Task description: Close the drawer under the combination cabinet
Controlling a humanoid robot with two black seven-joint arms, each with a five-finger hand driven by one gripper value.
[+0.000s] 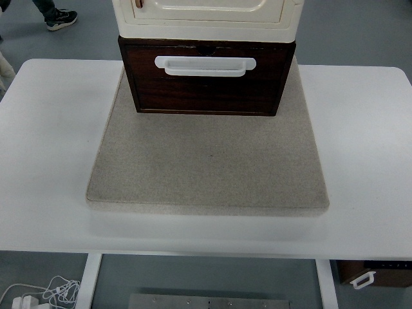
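Dark wooden drawer [206,87] with white handle [205,65] at 12 o'clock on grey mat [209,161]; fingers unseen, state indeterminable

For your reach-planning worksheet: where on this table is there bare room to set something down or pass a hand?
Free: the grey mat in front of the dark drawer, and the white table left, right and near of the mat. Crowded: only the mat's far edge, under the cream cabinet.

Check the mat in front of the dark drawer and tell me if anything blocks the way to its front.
Nothing visible does. The beige mat in front of the drawer is bare up to its white handle. No robot hand is in view.
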